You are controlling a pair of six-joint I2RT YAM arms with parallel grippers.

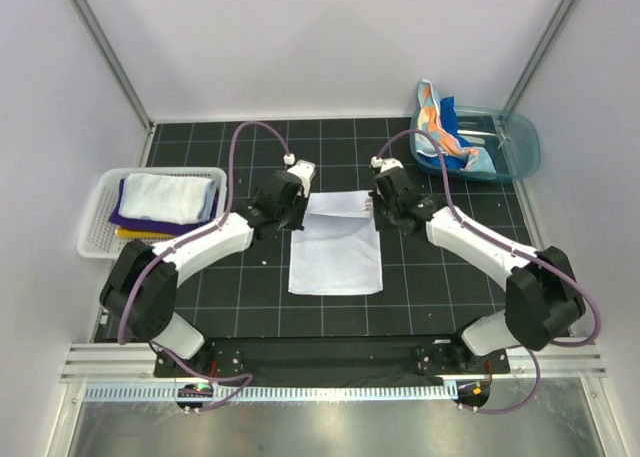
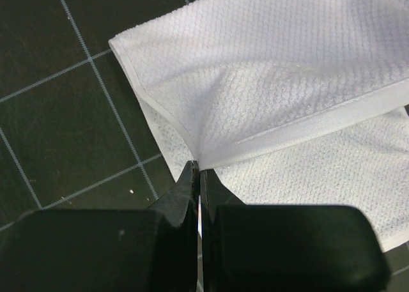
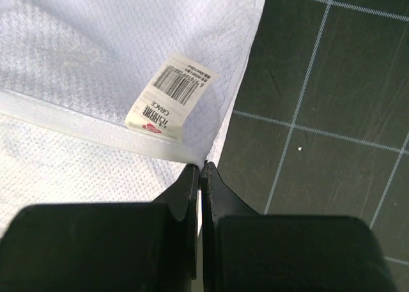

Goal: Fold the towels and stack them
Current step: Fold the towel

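Since the white towel (image 1: 337, 249) lies spread in the middle of the desk (image 1: 250, 287), its near half flat toward the near edge, this fold looks barely begun. The left fingers (image 2: 188, 184) are pressed shut on its far left corner, and the right fingers (image 3: 190, 182) are pinched shut on its far right corner, beside the barcode label (image 3: 169, 97). The far hem is doubled a little way over the cloth beneath. By my reading, carrying that hem to the near edge and all later folds are left to do.

Farther off, by the left edge, a white basket (image 1: 95, 222) holds a folded stack: a pale towel (image 1: 170, 195) on top, then a purple towel (image 1: 128, 217) and a yellow towel (image 1: 135, 234). Those count as done.

At the far right corner, the teal tub (image 1: 525, 152) holds a spotted towel (image 1: 433, 112) and a bright blue towel (image 1: 450, 135), both unfolded and waiting.
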